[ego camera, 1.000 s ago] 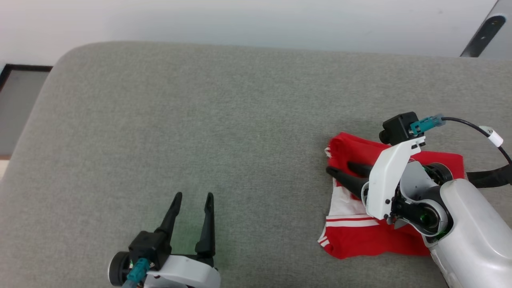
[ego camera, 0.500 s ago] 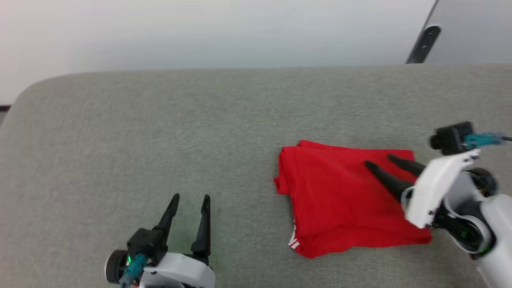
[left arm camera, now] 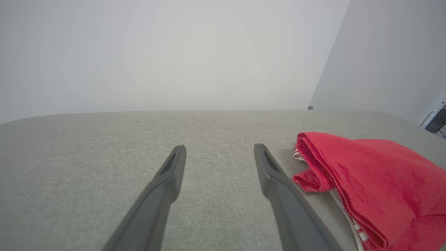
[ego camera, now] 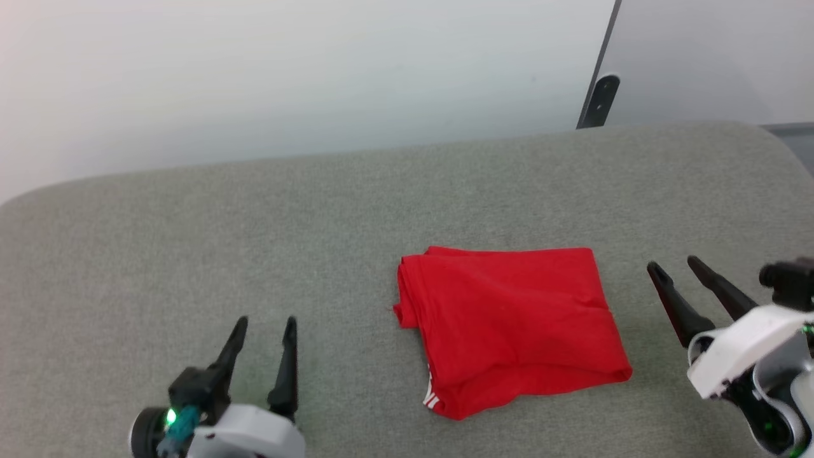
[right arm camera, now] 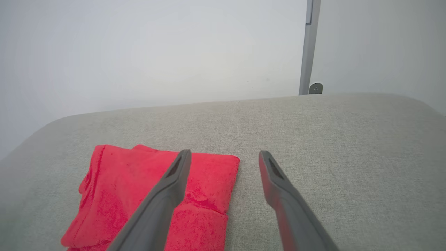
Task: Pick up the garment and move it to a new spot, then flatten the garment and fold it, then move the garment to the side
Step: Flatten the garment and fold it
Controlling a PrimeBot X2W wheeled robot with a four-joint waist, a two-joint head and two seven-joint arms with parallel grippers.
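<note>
The garment [ego camera: 509, 324] lies folded into a red block just right of centre in the head view, flat on the grey cushion [ego camera: 254, 222], held by neither of my tools. Only plain red cloth faces up. A sliver of white trim [ego camera: 429, 397] peeks from its lower left corner, too small to read. My left gripper [ego camera: 266, 321] sits at the lower left, fingers spread with nothing between them, its base cut off by the bottom edge. My right gripper [ego camera: 672, 263] stands at the right, also released, clear of the garment's right edge, the arm behind it cropped by the frame. In the right wrist view one finger [right arm camera: 163, 195] overlaps the cloth, hiding part of the fold. In the left wrist view the garment [left arm camera: 376, 181] runs off the lower right corner, with white layers showing at its open edge. A pale wall [ego camera: 286, 76] and a dark post [ego camera: 601, 95] stand behind.
</note>
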